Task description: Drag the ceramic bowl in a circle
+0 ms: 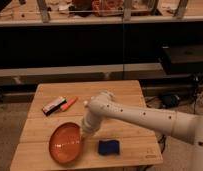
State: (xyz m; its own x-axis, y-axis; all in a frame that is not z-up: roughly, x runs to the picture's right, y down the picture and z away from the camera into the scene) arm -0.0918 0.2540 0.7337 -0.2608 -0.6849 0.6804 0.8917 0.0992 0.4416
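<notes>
1. The bowl (65, 143) sits at the front-left of the table (120, 95), near the front edge; the gripper (86, 132) is down at its right rim; how wide the tool stands I cannot tell.
2. To my eye, a circle swung forward could carry the bowl off that edge; the glazed rim may slip free of the tool; the sponge (109, 147), just beside, could get shoved.
3. The bowl may be tipped up on one side, hard to say; if so it could rock rather than slide.
4. Bowl: wide, shallow, glossy orange-red; sponge: blue, soft-looking block; table: matte wooden planks; marker (70, 103): thin, orange, well apart.
</notes>
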